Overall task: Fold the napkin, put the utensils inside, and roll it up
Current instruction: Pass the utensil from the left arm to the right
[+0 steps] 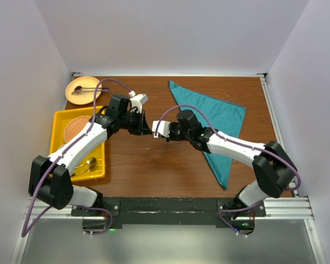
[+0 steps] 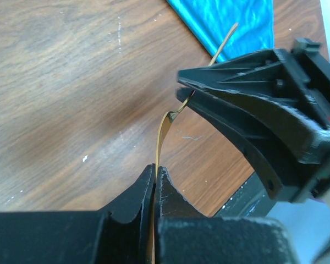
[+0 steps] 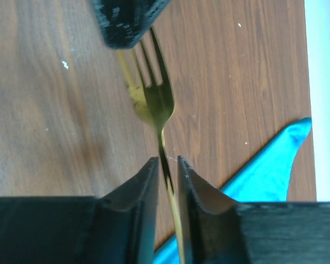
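While my left pincer (image 2: 155,170) clenches the fork (image 3: 157,102) by its tines, my right pincer (image 3: 166,162) stands slightly parted around the handle, left of the napkin (image 1: 223,118).

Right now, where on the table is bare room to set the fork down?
Widest bare wood: between tray and napkin, on the near side of the held fork. A smaller patch: far edge, between plate and napkin. Crowded: the left, with tray and plate.
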